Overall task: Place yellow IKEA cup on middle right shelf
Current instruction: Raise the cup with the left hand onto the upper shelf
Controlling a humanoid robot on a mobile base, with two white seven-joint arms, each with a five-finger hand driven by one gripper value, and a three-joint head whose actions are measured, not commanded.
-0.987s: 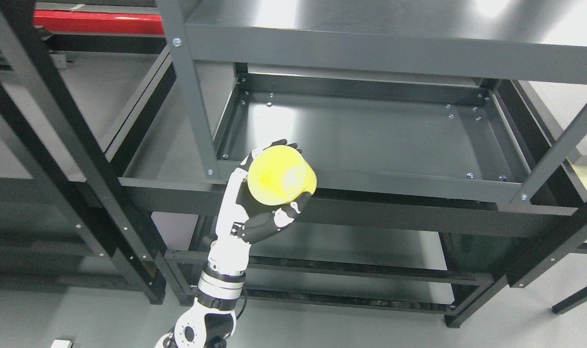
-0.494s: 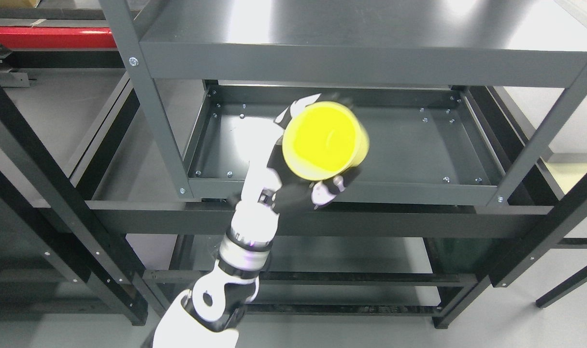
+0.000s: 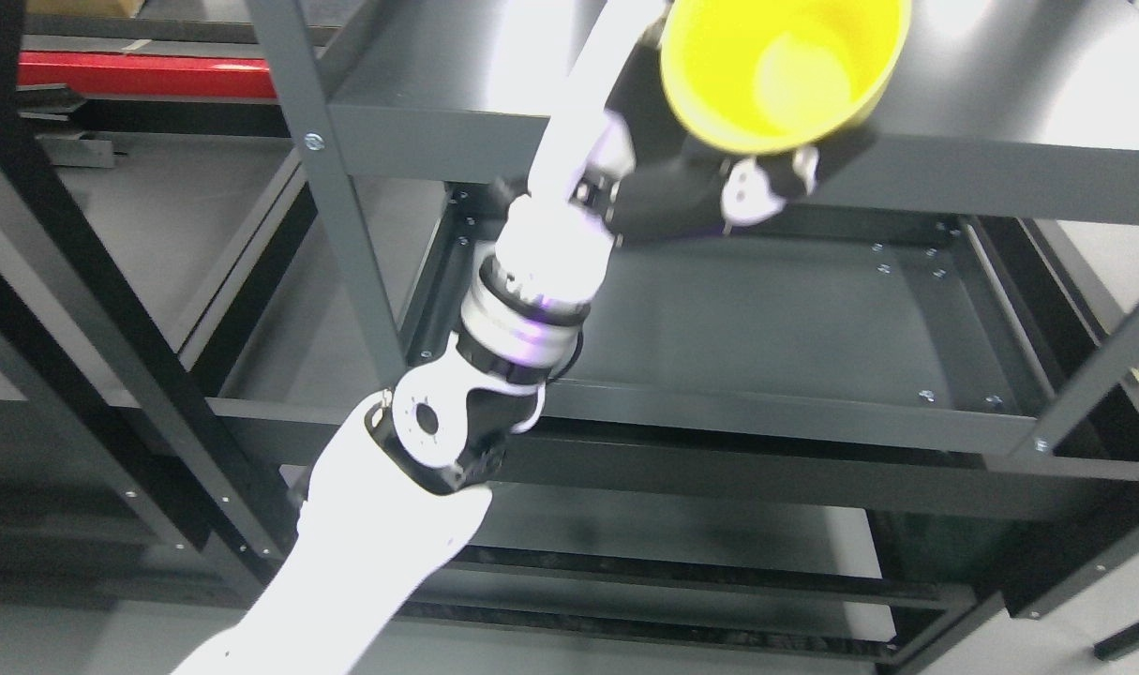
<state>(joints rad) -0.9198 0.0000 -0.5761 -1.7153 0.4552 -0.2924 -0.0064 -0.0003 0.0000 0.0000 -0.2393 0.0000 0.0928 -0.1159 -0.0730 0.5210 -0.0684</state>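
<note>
At the top of your head view, just right of centre, the left robot hand [image 3: 719, 159] is clenched around the yellow plastic cup [image 3: 783, 70], a round, tapering one whose open mouth faces you so you look straight down into its bare inside. Black fingers wrap under its lower side, and a white-tipped finger [image 3: 747, 192] shows just beneath the rim. The cup is cut off by the upper edge of the picture and sits in front of the dark grey metal top shelf [image 3: 1000, 84], overlapping that shelf's front lip. You cannot tell from this angle whether it touches the shelf or hangs clear of it.

Your white left arm [image 3: 382, 525] runs in from the lower left and climbs diagonally across the rack, past its black-and-white wrist joint [image 3: 522, 319]. Below the hand lies the dark grey middle shelf tray [image 3: 813, 319], a shallow panel with raised edges and small bolts at its corners. To the far left, a red bar [image 3: 147, 75] shows behind the black uprights of the neighbouring rack.
</note>
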